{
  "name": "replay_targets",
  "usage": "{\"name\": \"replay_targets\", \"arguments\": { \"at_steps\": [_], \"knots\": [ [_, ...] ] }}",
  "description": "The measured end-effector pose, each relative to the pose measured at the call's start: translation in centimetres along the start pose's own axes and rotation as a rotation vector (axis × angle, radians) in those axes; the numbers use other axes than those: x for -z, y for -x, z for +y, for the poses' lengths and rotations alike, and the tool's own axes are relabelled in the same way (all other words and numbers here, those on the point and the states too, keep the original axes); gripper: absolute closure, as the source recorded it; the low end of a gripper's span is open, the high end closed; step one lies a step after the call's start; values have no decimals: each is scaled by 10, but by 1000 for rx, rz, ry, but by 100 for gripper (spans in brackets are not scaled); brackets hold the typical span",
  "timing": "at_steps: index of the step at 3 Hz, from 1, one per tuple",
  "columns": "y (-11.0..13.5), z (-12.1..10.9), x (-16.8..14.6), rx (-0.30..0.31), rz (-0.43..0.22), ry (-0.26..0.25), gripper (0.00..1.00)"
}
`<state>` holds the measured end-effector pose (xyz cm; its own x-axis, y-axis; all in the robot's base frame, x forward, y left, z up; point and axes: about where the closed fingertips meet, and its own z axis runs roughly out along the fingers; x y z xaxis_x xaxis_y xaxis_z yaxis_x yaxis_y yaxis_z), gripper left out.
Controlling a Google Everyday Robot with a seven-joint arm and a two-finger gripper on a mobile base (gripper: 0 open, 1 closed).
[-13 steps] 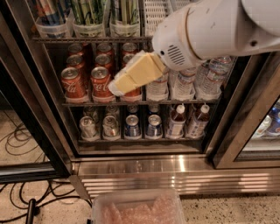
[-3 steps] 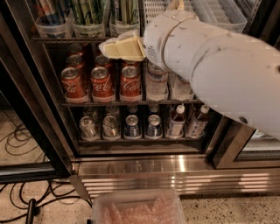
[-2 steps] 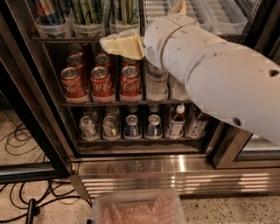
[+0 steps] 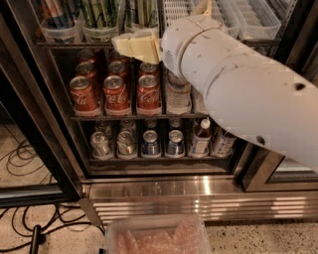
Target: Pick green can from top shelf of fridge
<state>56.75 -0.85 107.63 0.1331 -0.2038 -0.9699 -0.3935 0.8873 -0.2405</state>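
Green cans with pale vertical streaks (image 4: 102,12) stand in clear bins (image 4: 99,33) on the top shelf (image 4: 62,44) of the fridge (image 4: 198,196); more of them show further right (image 4: 141,10). Only their lower bodies show; the lids are cut off by the top edge. My gripper (image 4: 131,45), with cream-coloured fingers, is at the front edge of the top shelf, just below and in front of the right-hand green cans. My big white arm (image 4: 238,84) fills the right side and hides part of the shelves.
Red cola cans (image 4: 117,94) and water bottles (image 4: 179,96) fill the middle rack. Silver and blue cans (image 4: 149,144) and small bottles (image 4: 201,139) stand on the bottom rack. White slotted bins (image 4: 248,20) are top right. Cables (image 4: 22,158) lie on the floor at left, and a clear plastic tub (image 4: 159,238) is below.
The gripper has risen from in front of the red cans on the middle rack to the top shelf's front edge. Over the last second it has barely moved.
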Motion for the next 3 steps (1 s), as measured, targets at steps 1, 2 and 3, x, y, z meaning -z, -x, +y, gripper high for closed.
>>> {"name": "replay_targets", "arguments": {
  "at_steps": [1,2,3],
  "knots": [
    [9,8,-12,-36,-49,-3,19],
    [15,15,-21,-56,-81,3,42],
    [15,18,-26,-71,-91,5,46]
  ]
}}
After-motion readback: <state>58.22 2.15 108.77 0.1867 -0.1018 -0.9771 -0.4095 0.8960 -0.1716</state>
